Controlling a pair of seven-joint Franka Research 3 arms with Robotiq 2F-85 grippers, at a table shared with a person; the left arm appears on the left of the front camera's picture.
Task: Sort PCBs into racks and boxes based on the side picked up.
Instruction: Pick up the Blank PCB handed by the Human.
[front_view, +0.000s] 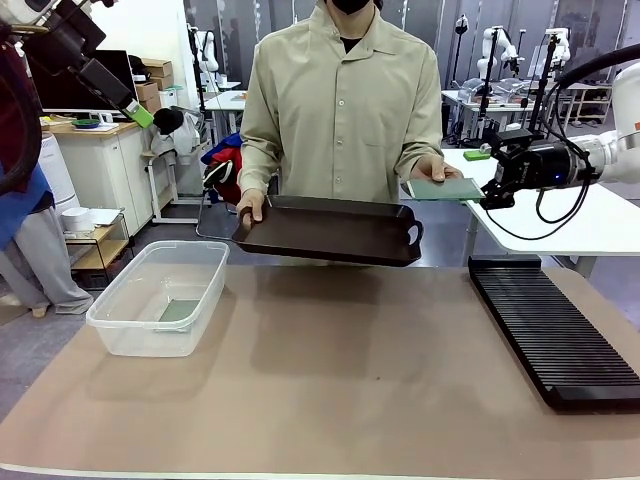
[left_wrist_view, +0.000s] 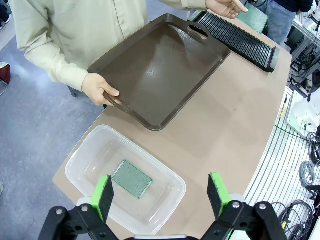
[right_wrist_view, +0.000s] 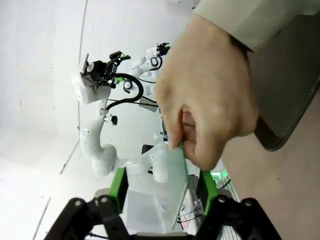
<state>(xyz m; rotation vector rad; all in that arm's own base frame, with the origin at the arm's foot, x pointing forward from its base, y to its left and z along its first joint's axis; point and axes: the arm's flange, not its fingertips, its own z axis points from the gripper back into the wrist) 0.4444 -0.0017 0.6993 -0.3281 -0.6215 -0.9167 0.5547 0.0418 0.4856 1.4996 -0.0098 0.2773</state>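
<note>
Green, thin, probably light, stiff and slick: PCB (right_wrist_view: 179, 175) best pinched on its free edge, held in person's hand (right_wrist_view: 210, 95) beyond table's far right corner. Straddled by right gripper (right_wrist_view: 162, 175), pads apparently not yet touching. Left gripper (left_wrist_view: 161, 179) spread wide over box (front_view: 188, 244) at left edge, second PCB (left_wrist_view: 132, 178) inside.

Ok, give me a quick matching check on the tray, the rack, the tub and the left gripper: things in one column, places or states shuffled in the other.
1 tray
2 rack
3 tub
4 left gripper

A flat on the table, on the robot's right
B open, holding nothing
C one green PCB lying inside
D held up by the person's hand

Pairs: 1-D, 2-A, 3-C, 4-B
</note>
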